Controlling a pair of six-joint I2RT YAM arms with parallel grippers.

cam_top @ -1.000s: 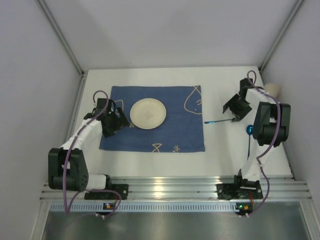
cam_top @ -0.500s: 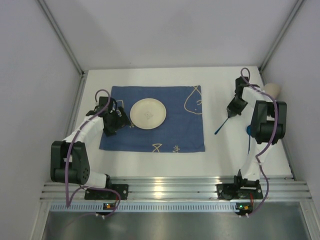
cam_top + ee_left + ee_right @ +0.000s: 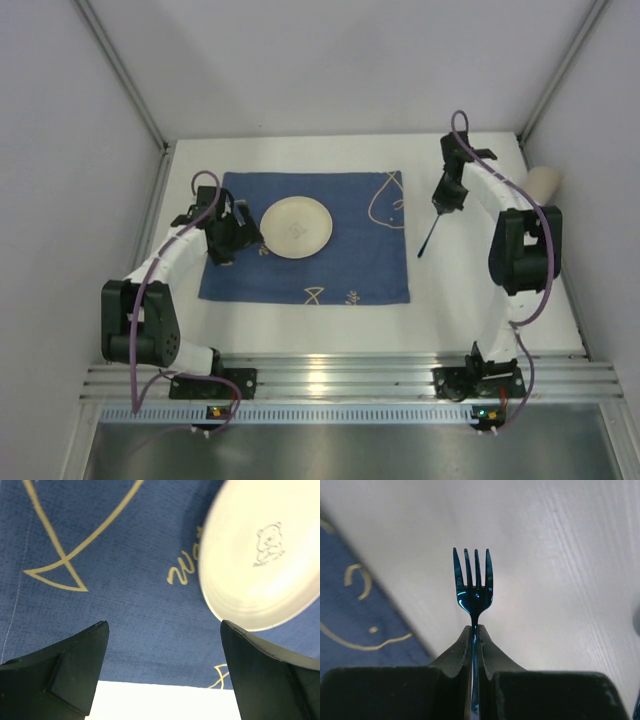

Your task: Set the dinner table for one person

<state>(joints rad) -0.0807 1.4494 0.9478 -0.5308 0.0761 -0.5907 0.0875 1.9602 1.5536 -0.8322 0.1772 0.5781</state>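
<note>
A cream plate (image 3: 296, 227) (image 3: 265, 555) lies on the dark blue mat (image 3: 300, 270) (image 3: 125, 570) on the white dinner table (image 3: 300, 325). My left gripper (image 3: 232, 238) (image 3: 164, 625) hovers open over the mat's left part, just left of the plate, with nothing between its fingers. My right gripper (image 3: 446, 197) (image 3: 475, 627) is shut on a shiny blue fork (image 3: 428, 235) (image 3: 474, 587). It holds the fork above bare table just right of the mat's right edge. The tines stick out past the fingertips.
A cream cup (image 3: 545, 181) lies at the far right by the wall. The ribbed aluminium rail (image 3: 340, 378) runs along the near edge, with both arm bases on it. Grey walls close in the table on three sides.
The right gripper closed on the fork and carried it left and back toward the mat; the fork swung from lying crosswise to pointing down-left. The left gripper barely shifted.
</note>
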